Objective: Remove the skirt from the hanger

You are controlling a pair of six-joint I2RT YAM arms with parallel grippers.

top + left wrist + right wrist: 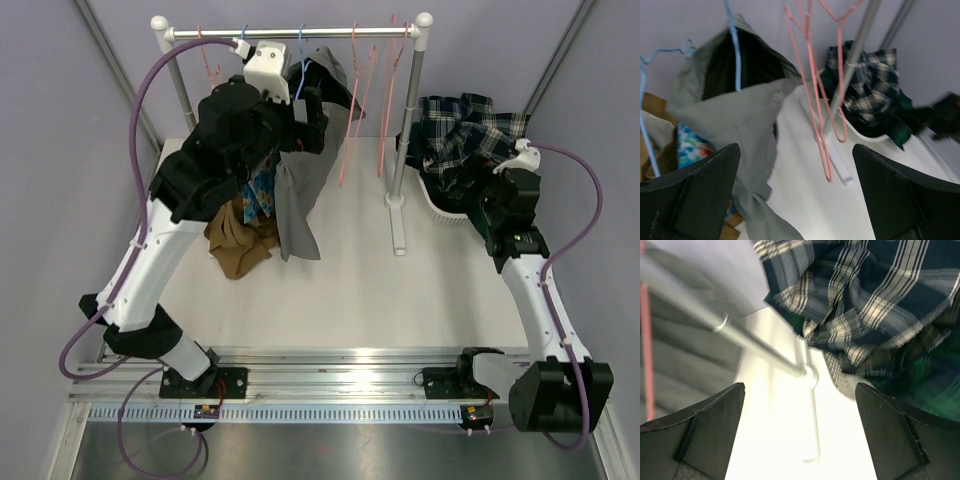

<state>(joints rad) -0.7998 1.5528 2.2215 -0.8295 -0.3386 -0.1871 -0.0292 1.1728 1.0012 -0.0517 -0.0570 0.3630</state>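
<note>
A grey skirt (295,195) hangs from a blue hanger (301,55) on the rail (330,33), at about 11 o'clock on the tabletop (380,290), raised so its waist can be reached; its long axis is vertical, waistband at 12 o'clock, hem at 6 trailing onto the tabletop; the left pincer (800,200) hovers near it, spread wide, gripping nothing; empty pink hangers (352,110) dangle at its 3 o'clock; at 2 o'clock the right pincer (800,435), equally wide and empty, sits above plaid cloth (465,135) heaped in a basket (440,210), likely the drop-off.
</note>
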